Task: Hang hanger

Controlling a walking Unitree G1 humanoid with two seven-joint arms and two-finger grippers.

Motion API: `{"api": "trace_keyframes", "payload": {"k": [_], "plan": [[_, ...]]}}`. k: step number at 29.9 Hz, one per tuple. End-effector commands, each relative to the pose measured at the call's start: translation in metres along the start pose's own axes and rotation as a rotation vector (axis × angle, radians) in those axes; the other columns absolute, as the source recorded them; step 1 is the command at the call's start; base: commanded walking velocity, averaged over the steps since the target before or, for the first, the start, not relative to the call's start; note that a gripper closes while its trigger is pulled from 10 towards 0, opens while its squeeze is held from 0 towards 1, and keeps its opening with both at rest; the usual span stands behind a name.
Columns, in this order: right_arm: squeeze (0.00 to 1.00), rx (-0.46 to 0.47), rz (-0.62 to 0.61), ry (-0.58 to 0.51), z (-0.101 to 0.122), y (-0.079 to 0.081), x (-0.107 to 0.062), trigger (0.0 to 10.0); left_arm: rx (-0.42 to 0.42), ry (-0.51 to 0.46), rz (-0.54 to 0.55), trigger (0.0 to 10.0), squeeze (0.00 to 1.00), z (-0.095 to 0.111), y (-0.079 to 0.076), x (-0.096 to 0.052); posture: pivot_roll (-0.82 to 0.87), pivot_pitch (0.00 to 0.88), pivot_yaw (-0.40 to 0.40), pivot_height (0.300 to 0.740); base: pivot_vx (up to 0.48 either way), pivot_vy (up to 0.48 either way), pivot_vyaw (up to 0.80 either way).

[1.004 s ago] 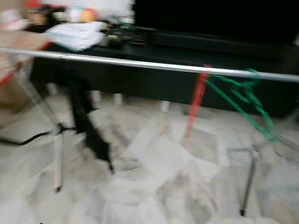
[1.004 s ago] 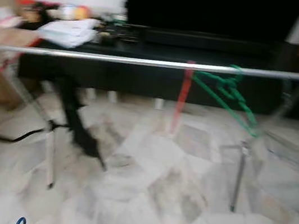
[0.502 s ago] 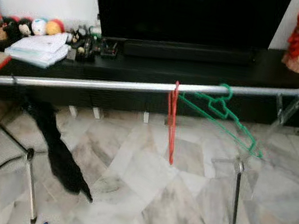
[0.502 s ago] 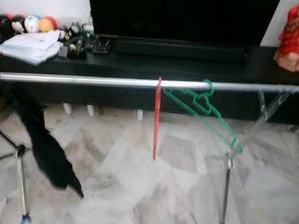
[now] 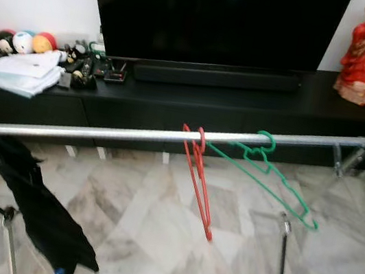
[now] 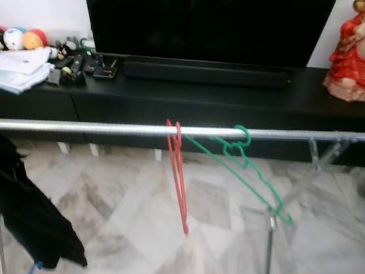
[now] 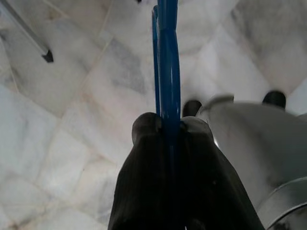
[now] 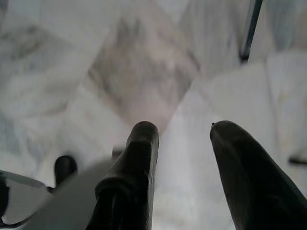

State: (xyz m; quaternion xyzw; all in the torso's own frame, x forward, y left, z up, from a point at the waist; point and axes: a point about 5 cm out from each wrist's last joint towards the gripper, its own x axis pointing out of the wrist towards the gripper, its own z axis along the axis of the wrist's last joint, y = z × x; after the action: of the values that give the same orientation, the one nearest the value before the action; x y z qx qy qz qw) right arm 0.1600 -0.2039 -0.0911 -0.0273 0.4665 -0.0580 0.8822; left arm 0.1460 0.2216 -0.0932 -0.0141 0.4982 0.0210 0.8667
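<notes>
**Blue hanger in the left gripper, rail now close ahead**

On the far left a black garment (image 5: 40, 205) hangs from the silver rail (image 5: 100, 132). Low below it, at the picture's bottom edge, a small tip of the blue hanger (image 7: 165, 67) shows. The left gripper (image 7: 170, 129) has its two fingers pressed together on this hanger, which runs straight out past them over the marble floor (image 5: 147, 229). The hanger looks thin, light and stiff, probably smooth plastic, so it may turn in the grip; I judge it better to hold it near the hook.

In the middle of the rail hang a red hanger (image 5: 198, 181) and, just beside it, a green hanger (image 5: 266, 178). The right gripper (image 8: 180, 132) points at the floor with fingers apart, holding nothing.

Compared with half a second ago, the camera has moved: the rail sits lower in the picture and the TV cabinet (image 5: 242, 108) seems nearer.
</notes>
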Motion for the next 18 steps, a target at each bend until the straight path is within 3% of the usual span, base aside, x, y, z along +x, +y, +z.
{"api": "trace_keyframes", "payload": {"k": [1, 8, 11, 18], "plan": [[0.00, 0.008, 0.037, 0.004, -0.0007, 0.0137, 0.0001, 10.0, 0.006, 0.029, 0.036, 10.0, 0.00, -0.0072, 0.0127, -0.0035, -0.02, 0.074, 0.074, 0.740, 0.356, 0.000, 0.00], [0.00, 0.008, 0.040, 0.005, -0.0009, 0.0139, 0.0000, 10.0, 0.013, 0.028, 0.034, 10.0, 0.00, -0.0068, 0.0127, -0.0035, -0.02, 0.073, 0.075, 0.740, 0.348, 0.000, 0.00], [0.00, 0.007, 0.042, 0.006, -0.0009, 0.0139, 0.0001, 10.0, 0.032, 0.032, 0.020, 10.0, 0.00, -0.0066, 0.0121, -0.0034, -0.02, 0.073, 0.075, 0.740, 0.000, 0.000, 0.00], [0.00, 0.002, 0.047, 0.008, -0.0013, 0.0143, 0.0000, 10.0, 0.176, -0.008, -0.026, 10.0, 0.00, 0.0011, 0.0101, -0.0030, -0.02, 0.077, 0.074, 0.740, 0.000, 0.000, 0.00]]}}
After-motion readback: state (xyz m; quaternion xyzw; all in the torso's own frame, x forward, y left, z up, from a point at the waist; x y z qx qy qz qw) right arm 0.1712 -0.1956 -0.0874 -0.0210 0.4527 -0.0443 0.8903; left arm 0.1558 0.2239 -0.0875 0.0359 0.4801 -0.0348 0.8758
